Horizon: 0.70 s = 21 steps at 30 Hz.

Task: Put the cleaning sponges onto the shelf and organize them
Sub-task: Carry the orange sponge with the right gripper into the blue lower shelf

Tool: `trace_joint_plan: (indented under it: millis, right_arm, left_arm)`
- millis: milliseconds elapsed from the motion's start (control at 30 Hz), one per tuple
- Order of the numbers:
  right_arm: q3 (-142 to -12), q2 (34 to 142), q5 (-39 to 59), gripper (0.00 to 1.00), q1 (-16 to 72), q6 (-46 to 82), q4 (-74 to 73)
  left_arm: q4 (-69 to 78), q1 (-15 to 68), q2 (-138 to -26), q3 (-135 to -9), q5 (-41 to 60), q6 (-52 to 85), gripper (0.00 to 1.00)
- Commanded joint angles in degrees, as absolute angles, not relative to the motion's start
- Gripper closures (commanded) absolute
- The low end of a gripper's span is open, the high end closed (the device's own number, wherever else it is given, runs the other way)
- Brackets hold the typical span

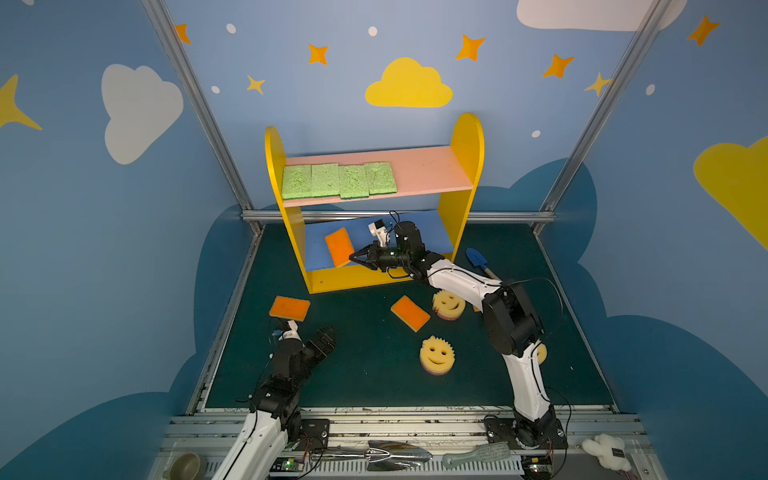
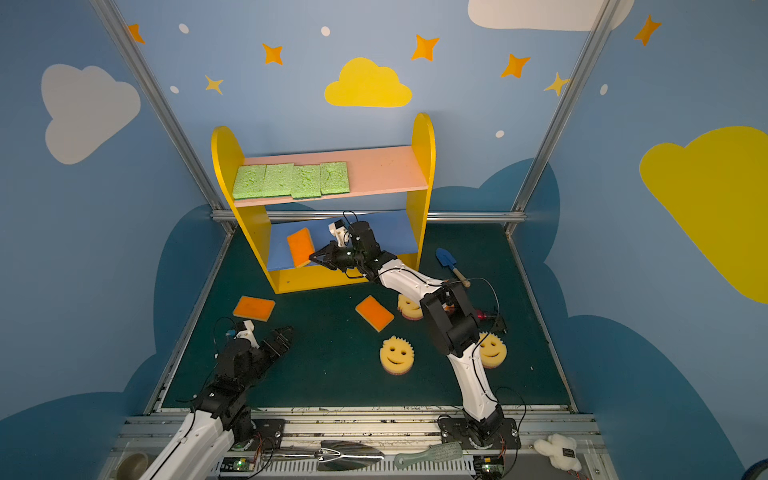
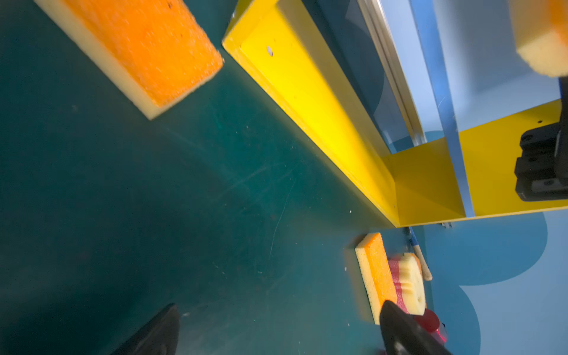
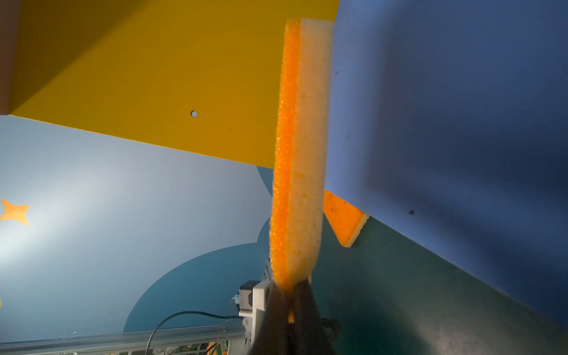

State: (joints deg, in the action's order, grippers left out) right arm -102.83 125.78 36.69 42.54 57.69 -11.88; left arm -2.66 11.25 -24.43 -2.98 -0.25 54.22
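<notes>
The shelf (image 1: 466, 137) stands at the back, with several light-green sponges (image 1: 337, 180) in a row on its pink upper board. My right gripper (image 1: 353, 257) is shut on one end of an orange-topped sponge (image 1: 339, 247) (image 4: 299, 153), holding it tilted over the blue lower board (image 1: 316, 245). My left gripper (image 1: 322, 338) (image 3: 279, 307) hangs open and empty above the mat, next to an orange-topped sponge (image 1: 289, 308) (image 3: 147, 46). Another orange-topped sponge (image 1: 409, 313) and two smiley sponges (image 1: 448, 304) (image 1: 437, 355) lie on the mat. A third smiley sponge (image 2: 492, 349) is partly hidden behind the right arm.
A blue toy shovel (image 1: 478, 262) lies right of the shelf. On the front rail sit a metal scoop (image 1: 395, 455), a brush (image 1: 478, 455), a white plush toy (image 1: 604, 451) and a bowl (image 1: 185, 465). Blue walls enclose the mat on three sides.
</notes>
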Motion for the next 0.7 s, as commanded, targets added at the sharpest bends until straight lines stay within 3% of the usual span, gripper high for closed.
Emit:
trace_joint_plan:
  millis: [0,667]
  right_arm:
    - [-106.82,128.16,32.28,1.0,43.79,59.46,-10.17]
    - [-128.52,143.96,25.95,1.0,48.43,66.87,-6.79]
  left_arm:
    - [-5.08,10.9,-22.61,-2.6,-2.35,53.7,0.01]
    - [-4.98,10.76,-22.85,-2.2,-2.11,52.91,0.01]
